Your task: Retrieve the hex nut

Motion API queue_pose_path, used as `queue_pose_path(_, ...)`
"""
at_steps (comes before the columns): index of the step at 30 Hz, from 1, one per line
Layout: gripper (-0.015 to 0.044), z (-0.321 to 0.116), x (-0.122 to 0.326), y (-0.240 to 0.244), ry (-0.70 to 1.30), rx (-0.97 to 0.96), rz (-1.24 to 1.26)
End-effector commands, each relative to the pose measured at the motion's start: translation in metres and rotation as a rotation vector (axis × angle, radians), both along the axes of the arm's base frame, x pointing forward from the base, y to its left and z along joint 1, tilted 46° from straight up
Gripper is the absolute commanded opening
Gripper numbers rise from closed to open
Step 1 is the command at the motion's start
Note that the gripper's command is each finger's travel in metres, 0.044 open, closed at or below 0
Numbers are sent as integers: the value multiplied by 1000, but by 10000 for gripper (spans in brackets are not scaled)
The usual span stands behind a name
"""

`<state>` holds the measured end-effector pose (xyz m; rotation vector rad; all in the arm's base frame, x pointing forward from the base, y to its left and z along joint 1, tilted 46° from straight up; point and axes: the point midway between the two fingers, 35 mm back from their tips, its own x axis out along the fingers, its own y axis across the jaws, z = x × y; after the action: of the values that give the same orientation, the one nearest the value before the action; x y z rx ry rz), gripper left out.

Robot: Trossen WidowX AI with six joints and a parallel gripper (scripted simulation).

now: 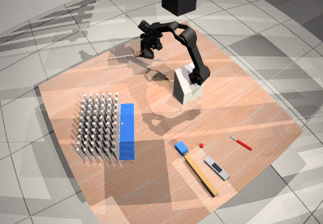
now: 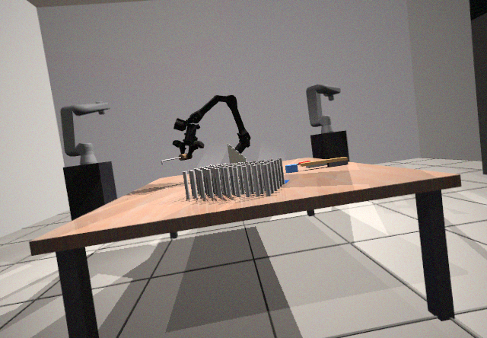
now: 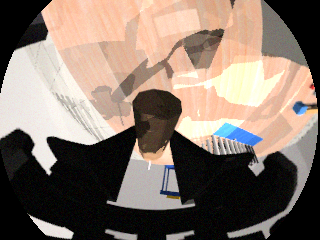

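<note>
My gripper [image 1: 142, 54] [image 2: 186, 156] [image 3: 154, 130] is shut on the brown handle [image 1: 137, 54] [image 3: 157, 107] of a thin metal hook tool. The tool's shaft [image 1: 121, 57] [image 2: 170, 159] points left in the top and exterior views, with a short bent tip, held in the air above the table, away from the spacers. The upright grey spacers [image 1: 115, 122] [image 2: 236, 180] stand in rows. The hex nut [image 1: 121, 123] lies on the blue taped strip [image 1: 127, 141] [image 3: 237, 133], near its edge beside the spacers. No tool is in the field.
The arm's pale wedge base [image 1: 193, 94] stands right of the strip. At the lower right lie a blue block [image 1: 181, 147], a small red cube [image 1: 201, 145], a yellow bar [image 1: 201, 175], a grey device [image 1: 221, 172] and a red-handled tool [image 1: 244, 145].
</note>
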<state>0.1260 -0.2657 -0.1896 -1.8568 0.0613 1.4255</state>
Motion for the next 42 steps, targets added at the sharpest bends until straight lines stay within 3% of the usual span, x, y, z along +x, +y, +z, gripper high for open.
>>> queue_pose_path(1, 0, -4, 2, 2, -4, -2, -5)
queue_pose_path(42, 0, -43, 9, 35, -5, -3, -6)
